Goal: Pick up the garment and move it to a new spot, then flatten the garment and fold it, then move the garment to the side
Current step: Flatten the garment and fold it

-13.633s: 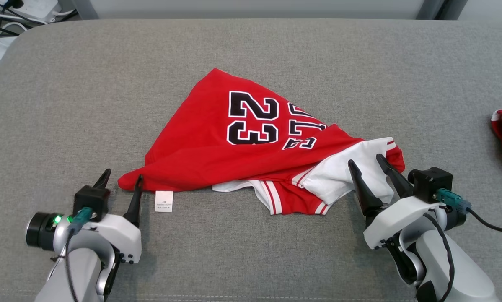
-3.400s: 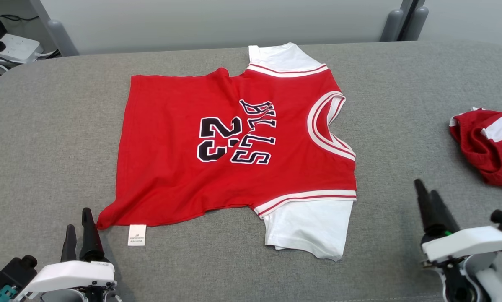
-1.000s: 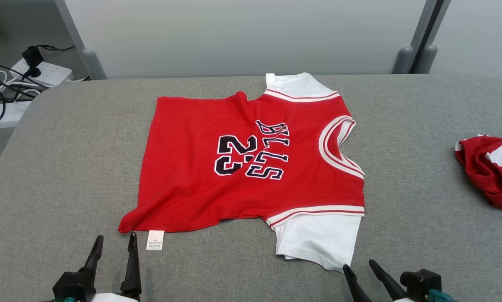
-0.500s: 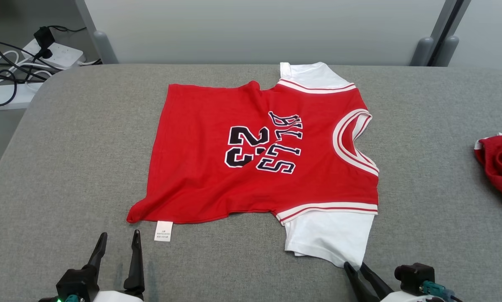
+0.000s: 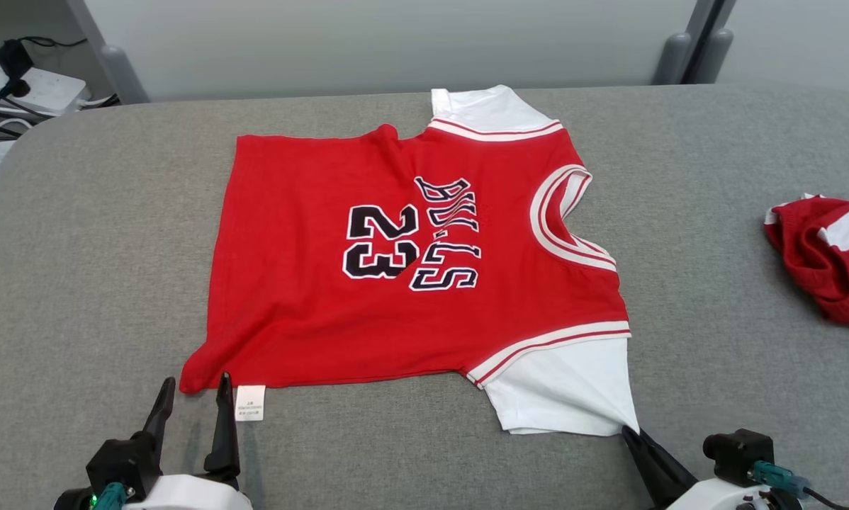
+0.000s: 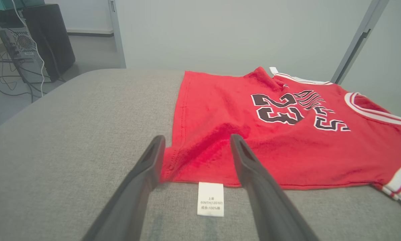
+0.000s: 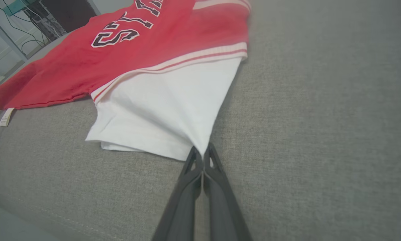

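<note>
The garment (image 5: 410, 248) is a red jersey with "23" and white sleeves, spread flat on the grey surface, collar to the right. My right gripper (image 5: 631, 430) is shut on the corner of the near white sleeve (image 5: 573, 389), which is drawn to a point; in the right wrist view the sleeve (image 7: 167, 110) narrows into the closed gripper (image 7: 201, 151). My left gripper (image 5: 192, 386) is open at the garment's near left hem corner. In the left wrist view the gripper (image 6: 196, 140) has the hem corner (image 6: 193, 160) and white label (image 6: 210, 199) lying between its fingers.
A second red and white garment (image 5: 828, 248) lies crumpled at the right edge of the grey padded surface (image 5: 77, 248). A power strip and cables (image 5: 27, 85) sit off the back left. A pale wall stands behind.
My right gripper shut on the near sleeve's corner, which is now pulled to a point. The left gripper came up to the hem corner, still open. The head camera shifted.
</note>
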